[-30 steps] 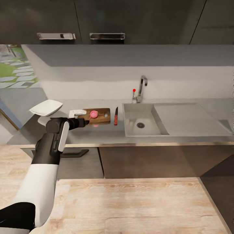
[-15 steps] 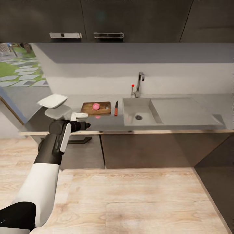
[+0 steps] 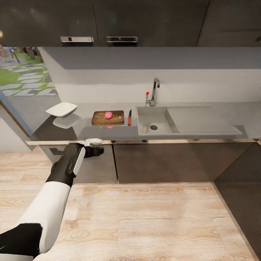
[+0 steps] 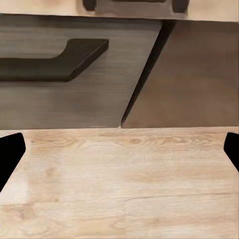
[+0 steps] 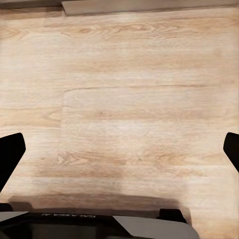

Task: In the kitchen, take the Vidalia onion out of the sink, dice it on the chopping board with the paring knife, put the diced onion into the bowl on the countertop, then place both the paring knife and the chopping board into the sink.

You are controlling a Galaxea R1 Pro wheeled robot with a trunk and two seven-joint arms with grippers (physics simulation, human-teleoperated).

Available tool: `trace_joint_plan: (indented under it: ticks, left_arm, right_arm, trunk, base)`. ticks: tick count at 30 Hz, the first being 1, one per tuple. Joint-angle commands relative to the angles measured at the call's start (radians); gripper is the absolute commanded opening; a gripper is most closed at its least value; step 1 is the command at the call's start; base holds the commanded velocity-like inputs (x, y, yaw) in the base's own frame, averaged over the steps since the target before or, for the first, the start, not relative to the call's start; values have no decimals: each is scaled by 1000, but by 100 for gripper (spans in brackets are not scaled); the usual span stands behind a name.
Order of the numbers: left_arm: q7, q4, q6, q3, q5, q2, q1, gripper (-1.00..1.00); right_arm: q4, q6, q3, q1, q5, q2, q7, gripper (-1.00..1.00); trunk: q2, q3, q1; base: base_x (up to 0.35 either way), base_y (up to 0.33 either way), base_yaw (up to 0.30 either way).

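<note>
The left gripper [image 3: 97,149] is held apart and empty; beyond and above it, on the tabletop [image 3: 108,132], the small, round, likely slippery onion [image 3: 108,115] is seen on the chopping board [image 3: 99,118], best steadied across its middle

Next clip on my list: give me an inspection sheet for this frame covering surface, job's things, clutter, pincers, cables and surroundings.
Surface: grey countertop, glossy, over dark cabinets.
Job's things: chopping board lies on the countertop left of the sink; a pink onion sits on the board; paring knife lies between board and sink; white bowl rests at the counter's left end.
Clutter: nothing seen.
Pincers: left pincer hangs in front of the drawer front, below the counter edge, holding nothing; its fingertips stand wide apart. Right pincer's fingertips also stand wide apart over the wooden floor.
Cables: nothing seen.
Surroundings: faucet with a red knob, dark upper cabinets, a garden path at left.
</note>
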Motion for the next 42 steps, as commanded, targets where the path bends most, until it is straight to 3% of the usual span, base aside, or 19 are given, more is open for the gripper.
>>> trace_joint_plan:
  ticks: [1, 9, 13, 14, 17, 19, 20, 22, 24, 31, 35, 36, 37, 42]
  left_arm:
    - [-2, 56, -49, 2, 2, -1, -1, 100]
    - [-3, 187, -112, 1, 2, -1, -1, 100]
    - [-5, 379, -291, 1, 2, -2, -1, 100]
    - [-5, 494, -399, 1, 2, -2, -1, 100]
    - [-4, 615, -517, 1, 1, -2, -1, 100]
    - [-4, 786, -687, 1, -2, -2, -1, 100]
    - [-4, 822, -721, 1, -3, -2, -1, 100]
    - [-4, 954, -857, 0, -3, -2, -1, 100]
    - [-4, 1008, -940, 0, -3, -2, 0, 100]
    - [-3, 1057, -1136, -1, -2, 15, 70, 100]
    - [-1, 1062, -1279, -1, -2, 28, 157, 100]
    - [1, 1063, -1378, -1, -2, 31, 220, 100]
    - [1, 1064, -1419, -1, -2, 32, 244, 100]
    - [3, 1064, -1583, -1, -2, 41, 341, 100]
  right_arm:
    - [1, -3, -6, -1, 10, 0, -5, 100]
    - [1, -3, -6, -1, 10, 0, -6, 100]
    - [1, -3, -6, -1, 10, 0, -6, 100]
    - [1, -3, -6, -1, 10, 0, -6, 100]
    - [1, -3, -6, -1, 10, 0, -6, 100]
    - [1, -3, -6, -1, 10, 0, -7, 100]
    - [0, -3, -6, -1, 11, 0, -7, 100]
    - [0, -3, -7, -1, 11, -1, -8, 100]
    - [-1, -3, -7, -1, 12, -1, -8, 100]
    - [-6, -3, -9, -1, 12, -2, -11, 100]
    - [-14, -2, -13, -1, 12, -21, -16, 100]
    - [-20, 13, -15, -1, 11, -42, -24, 100]
    - [-27, 27, -16, -1, 11, -48, -26, 100]
    - [-118, 134, -17, -1, 11, -55, -33, 100]
  trunk:
    - [-1, -1, 0]
    - [-1, -1, 0]
    - [-1, -1, 0]
    - [-1, -1, 0]
    - [-1, -1, 0]
    - [-1, -1, 0]
    - [-1, -1, 0]
    - [-1, -1, 0]
    - [-1, -1, 0]
    - [-1, -1, 0]
    - [-1, -1, 0]
    - [-1, -1, 0]
    - [-1, -1, 0]
    - [-1, -1, 0]
  base:
    - [-3, 0, 0]
    - [0, 0, 0]
    - [0, 0, 0]
    - [0, 0, 0]
    - [0, 0, 0]
    - [0, 0, 0]
    - [0, 0, 0]
    - [0, 0, 0]
    - [0, 0, 0]
    - [0, 0, 0]
    - [0, 0, 0]
    - [0, 0, 0]
    - [0, 0, 0]
    - [0, 0, 0]
